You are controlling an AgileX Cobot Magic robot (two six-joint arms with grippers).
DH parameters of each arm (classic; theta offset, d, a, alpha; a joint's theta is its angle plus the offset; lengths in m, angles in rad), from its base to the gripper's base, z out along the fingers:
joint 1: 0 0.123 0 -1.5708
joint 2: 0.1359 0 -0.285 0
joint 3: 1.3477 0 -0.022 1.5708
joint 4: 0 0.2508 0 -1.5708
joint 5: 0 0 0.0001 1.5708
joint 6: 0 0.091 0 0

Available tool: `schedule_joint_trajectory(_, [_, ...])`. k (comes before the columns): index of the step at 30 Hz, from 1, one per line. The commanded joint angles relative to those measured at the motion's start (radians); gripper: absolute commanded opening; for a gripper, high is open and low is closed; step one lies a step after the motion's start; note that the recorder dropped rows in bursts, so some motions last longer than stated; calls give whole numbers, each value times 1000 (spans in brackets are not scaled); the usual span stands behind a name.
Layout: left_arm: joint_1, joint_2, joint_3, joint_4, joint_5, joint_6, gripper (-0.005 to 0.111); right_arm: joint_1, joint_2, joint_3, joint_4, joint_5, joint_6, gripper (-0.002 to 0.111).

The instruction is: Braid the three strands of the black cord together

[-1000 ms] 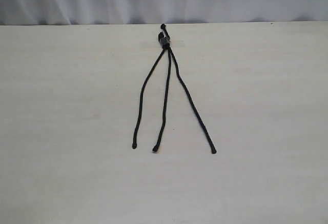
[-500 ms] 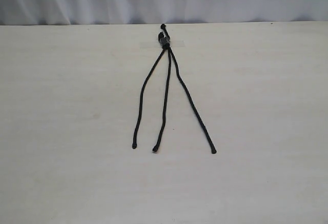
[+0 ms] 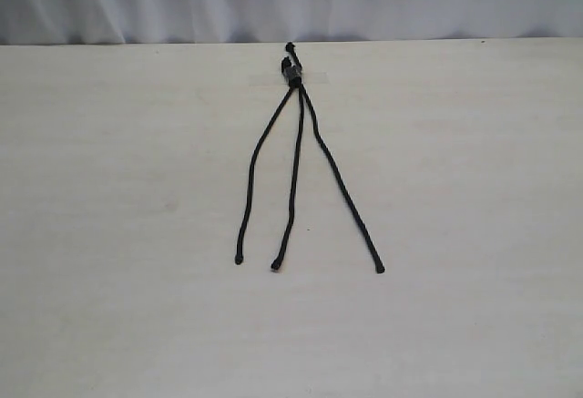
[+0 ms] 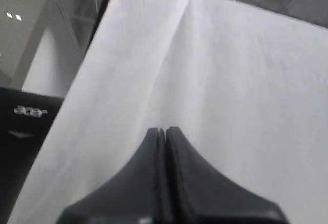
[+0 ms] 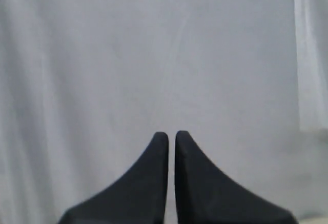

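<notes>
Black cord (image 3: 300,134) lies flat on the pale table (image 3: 474,234), its bound head (image 3: 291,72) close to the far edge and the three strands fanning toward the near side. Over the last second nothing about it has changed. The left strand (image 3: 252,172) keeps its outward bow, the middle strand (image 3: 293,202) runs almost straight with its tip just beside the left one's, and the right strand (image 3: 339,179) slants away so that its tip sits well apart from the other two. None of them crosses another below the head, so the braid is not yet begun. Neither arm has come into the exterior view. The left gripper (image 4: 165,130) shows only in its wrist view, its fingers pressed together on nothing, with white cloth behind. The right gripper (image 5: 171,134) looks much the same, its fingers drawn in to a thin slit and holding nothing, also facing white cloth. Neither wrist camera sees the cord. The stillness suggests the work is at its very start: both arms probably need to come down over the table and spread their fingers before any strand can be taken and crossed.
</notes>
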Motion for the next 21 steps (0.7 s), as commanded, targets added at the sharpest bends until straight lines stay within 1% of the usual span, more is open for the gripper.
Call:
schedule_joint_trajectory(1, [2, 175, -64, 365, 104, -267, 0, -2, 272, -109, -37, 151, -4, 4])
schedule_joint_trajectory(4, [2, 318, -114, 644, 99, -450, 0, 0, 482, -211, -37, 258, -4, 4])
schedule_joint_trajectory(7, [2, 464, -178, 797, 79, -498, 0, 0, 691, -347, -37, 377, -43, 4])
schedule_joint_trajectory(8, [2, 541, -214, 818, 82, -492, 0, 0, 786, -409, -37, 413, -67, 4])
schedule_joint_trajectory(9, [2, 611, -250, 818, 113, -468, 0, 0, 853, -460, -33, 458, -78, 4])
schedule_joint_trajectory(10, [2, 697, -293, 815, 170, -433, 0, 0, 937, -538, -33, 541, -89, 4])
schedule_joint_trajectory(12, [-1, 812, -350, 815, 246, -417, 0, 0, 1037, -636, -9, 686, -154, 4])
schedule_joint_trajectory(14, [-26, 909, -389, 819, 272, -417, 0, 0, 1118, -700, 42, 776, -256, 4])
schedule_joint_trajectory(15, [-58, 959, -410, 824, 286, -417, 0, 0, 1168, -738, 108, 809, -325, 4])
schedule_joint_trajectory(17, [-160, 1040, -454, 860, 338, -417, 0, 0, 1227, -782, 189, 845, -417, 4])
schedule_joint_trajectory(19, [-281, 1113, -518, 871, 425, -414, 0, 0, 1290, -812, 300, 867, -525, 4])
schedule_joint_trajectory(21, [-432, 1196, -593, 894, 567, -395, 0, 0, 1341, -830, 395, 869, -629, 4])
